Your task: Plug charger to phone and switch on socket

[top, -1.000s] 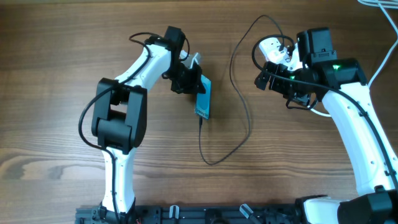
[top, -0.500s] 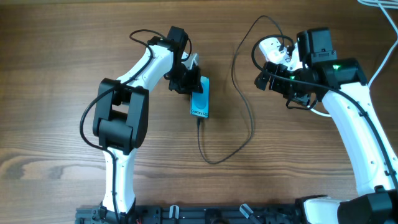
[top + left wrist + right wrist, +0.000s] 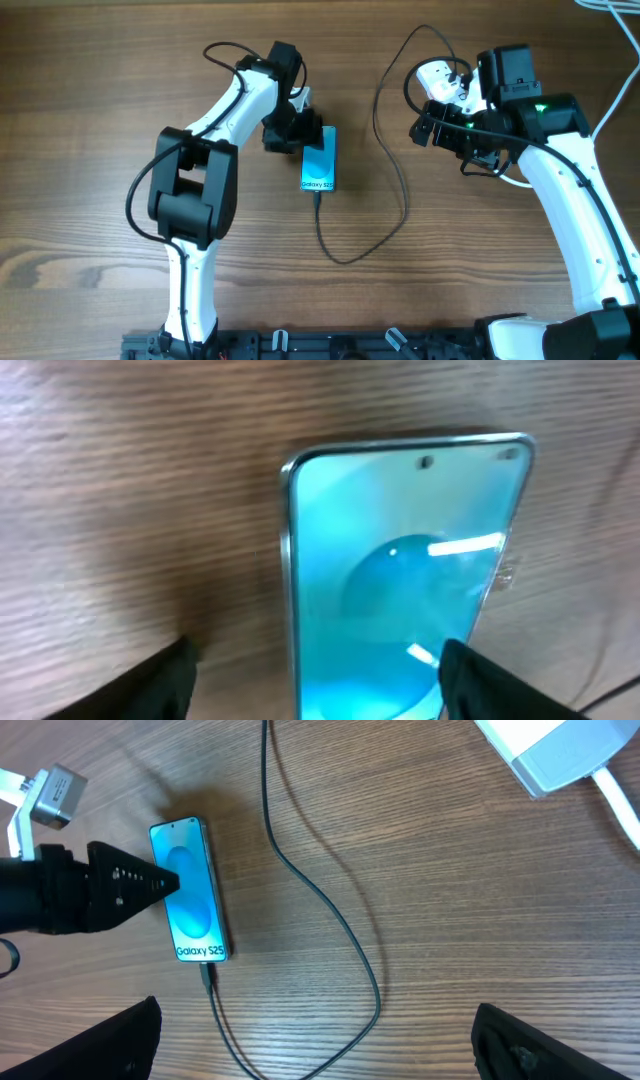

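The phone [image 3: 319,160] lies flat on the table with its cyan screen up. The charger [image 3: 400,215] is a thin black cable that loops from the socket [image 3: 440,76] down to the phone. Its plug tip [image 3: 206,976] sits against the phone's bottom edge and looks inserted. My left gripper [image 3: 305,135] is open at the phone's top end. In the left wrist view its fingers [image 3: 150,685] straddle the phone [image 3: 400,580], with a gap on the left side. My right gripper [image 3: 432,130] hangs open just below the socket [image 3: 545,750], with nothing between its fingers [image 3: 100,1045].
The socket's thick white cable [image 3: 615,800] runs off to the right, under the right arm. The charger's loop [image 3: 350,950] crosses the table between the two arms. A small white block [image 3: 55,795] is mounted on the left gripper.
The left gripper has opened and let go of the phone. The phone, held tilted on its edge before, now lies flat. The right arm has not moved.
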